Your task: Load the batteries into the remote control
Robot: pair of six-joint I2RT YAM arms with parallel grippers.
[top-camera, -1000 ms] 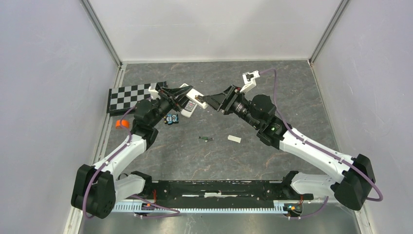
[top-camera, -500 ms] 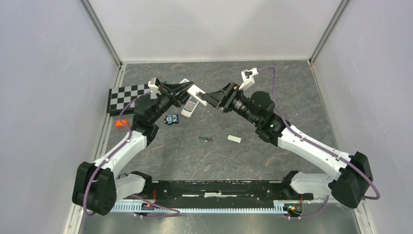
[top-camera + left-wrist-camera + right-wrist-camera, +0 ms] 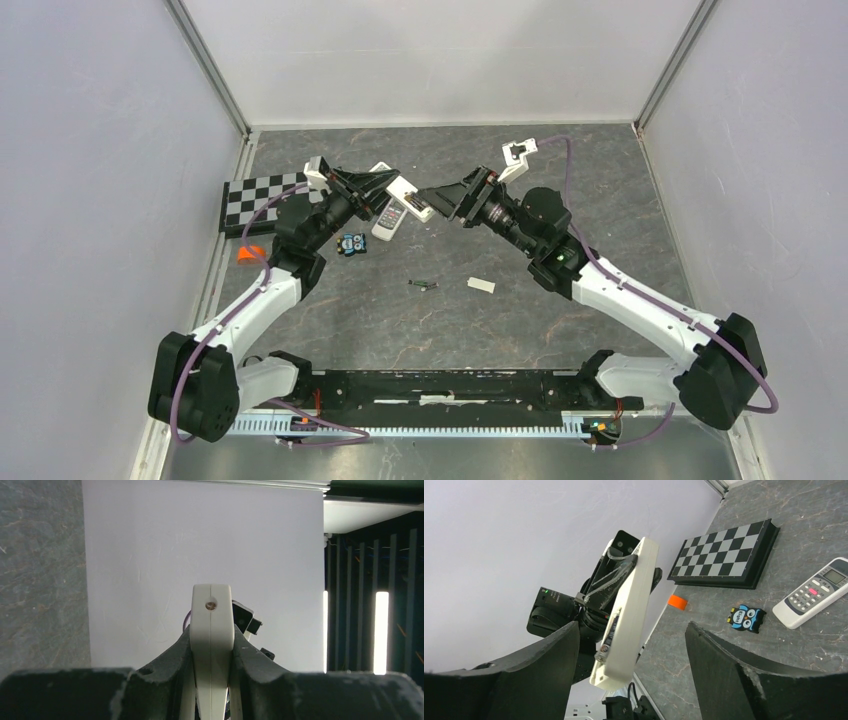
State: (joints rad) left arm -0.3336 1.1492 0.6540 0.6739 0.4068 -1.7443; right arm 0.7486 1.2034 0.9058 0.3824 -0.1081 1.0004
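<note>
Left pincer (image 3: 376, 190) is clamped on the white remote (image 3: 634, 592), holding it up edge-on over the far part of the desk (image 3: 560, 180), a little left of centre. From the left wrist you see only the remote's narrow end between the two dark fingers (image 3: 260, 670). Right pincer (image 3: 436, 200) faces it from the other side with its jaws spread wide, one to each side of the remote and touching neither. There's a dark battery (image 3: 609, 633) sitting in the remote's open back. A loose battery (image 3: 423, 285) lies flat near the middle of the desk, and a small white strip (image 3: 481, 285) lies just to its right, the two apart. A second remote (image 3: 389, 219), buttons up, lies on the desk below the raised one. An owl-shaped blue piece (image 3: 350, 244) is beside it. The checkerboard (image 3: 262, 198) sits at the far left corner. An orange bit (image 3: 250, 254) lies by the left edge.
</note>
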